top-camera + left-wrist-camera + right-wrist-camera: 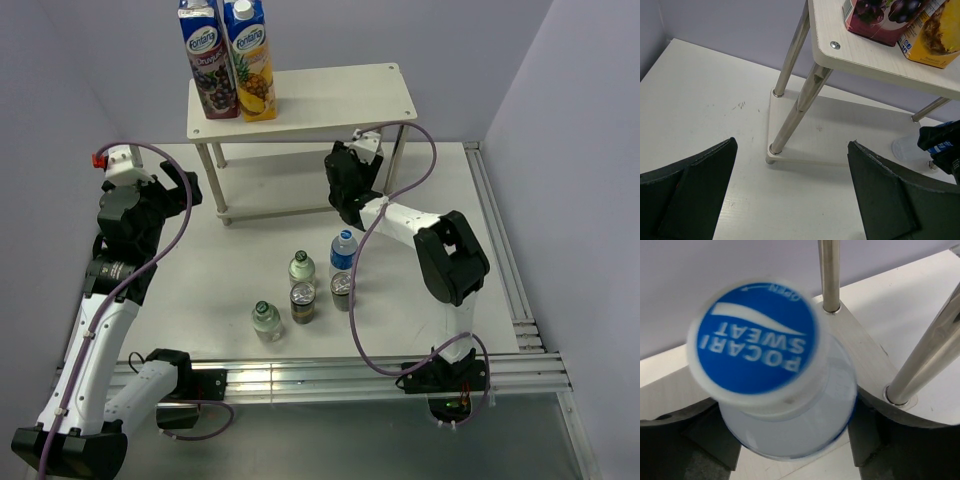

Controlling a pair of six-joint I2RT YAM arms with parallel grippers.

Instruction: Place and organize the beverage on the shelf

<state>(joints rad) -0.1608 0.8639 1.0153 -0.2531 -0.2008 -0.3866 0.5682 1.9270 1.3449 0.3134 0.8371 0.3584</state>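
A clear water bottle with a blue Pocari Sweat cap stands between the fingers of my right gripper, on the lower board of the cream shelf. Its cap is blurred while the shelf legs are sharp, and the jaws stand loosely on either side of it. From above, the right gripper reaches under the shelf's top board. The left wrist view shows the bottle's base on the lower board. My left gripper is open and empty, left of the shelf.
On the table in front stand a second water bottle, two green-capped bottles and two cans. Two juice cartons stand on the top board's left end. Thin metal legs flank the right gripper.
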